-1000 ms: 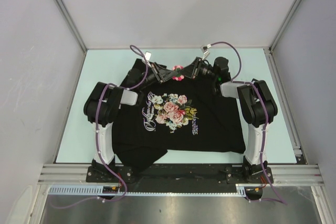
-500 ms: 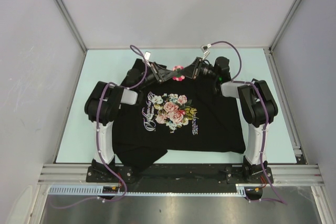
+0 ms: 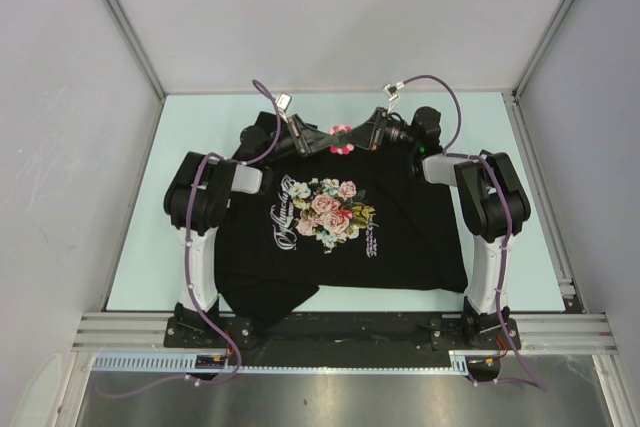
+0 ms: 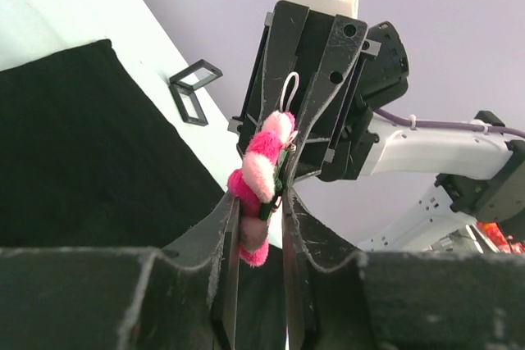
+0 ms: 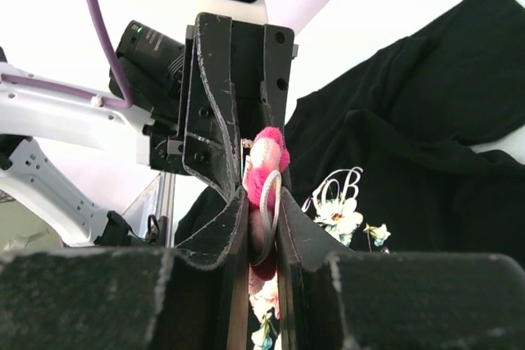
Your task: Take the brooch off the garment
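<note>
- Brooch (image 3: 341,137): small pink flower pin over the far, collar end of the garment (image 3: 340,247), between the two arms' tips and above the printed bouquet (image 3: 328,209). It is held up in the air, off the cloth.
- Garment: black T-shirt lying flat on the pale tabletop (image 3: 200,127), print side up. Probable reason: spread out like this, it leaves the collar area open to both arms.
- Right end effector (image 5: 261,202): jaws nearly together, clamped on the brooch from its own side. A pale loop (image 5: 276,196) on the pin lies in the gap. Judged purpose: to hold the piece steady so the other arm can work on it.
- Left end effector (image 4: 261,202): jaws narrow, one on each side of the pink fluff. The fluff touches one finger, but I cannot tell whether the jaws truly pinch. Judged purpose: a second hold from the opposite side.
- Top view only: the whole shirt, both arms reaching in from their own sides, and the tips meeting at one spot. The brooch shows as a mere speck and the jaw gaps cannot be read.
- Left wrist view only: the brooch edge-on, with green and metal parts behind the pink, and the right arm's fingers converging on it.
- Right wrist view only: the loop close up and the print below the brooch.
</note>
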Available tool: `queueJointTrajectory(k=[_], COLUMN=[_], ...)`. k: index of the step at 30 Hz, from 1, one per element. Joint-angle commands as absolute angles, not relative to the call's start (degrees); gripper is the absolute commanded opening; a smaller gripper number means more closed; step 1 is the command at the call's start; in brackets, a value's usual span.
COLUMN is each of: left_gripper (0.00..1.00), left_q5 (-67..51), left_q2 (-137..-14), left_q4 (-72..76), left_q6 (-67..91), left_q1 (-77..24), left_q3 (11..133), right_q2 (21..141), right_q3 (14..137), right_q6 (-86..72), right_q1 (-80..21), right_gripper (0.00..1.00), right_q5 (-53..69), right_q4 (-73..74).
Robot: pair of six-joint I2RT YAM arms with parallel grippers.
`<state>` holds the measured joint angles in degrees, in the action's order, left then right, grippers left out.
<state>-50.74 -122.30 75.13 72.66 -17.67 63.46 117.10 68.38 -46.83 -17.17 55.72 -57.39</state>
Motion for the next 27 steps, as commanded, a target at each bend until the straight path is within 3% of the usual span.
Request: queueJointTrajectory(k=[1,27], left_gripper=[0.2,0.17], left_q5=[-52.9,-62.49], left_q2=[-123.05,-123.92], left_q4=[84.91,71.02], left_q6=[73.13,66.53], left_q1=[-18.37,-17.58], left_q3=[67.32,72.42], right_q2=[116.11,114.0], right_q3=[71.28,73.04], right_q6=[-44.39,-33.84], right_q1=[-19.69,-21.27], right_gripper=[0.0,0.0], right_q5=[61.87,63.54], right_q4=[-58.99,-46.41])
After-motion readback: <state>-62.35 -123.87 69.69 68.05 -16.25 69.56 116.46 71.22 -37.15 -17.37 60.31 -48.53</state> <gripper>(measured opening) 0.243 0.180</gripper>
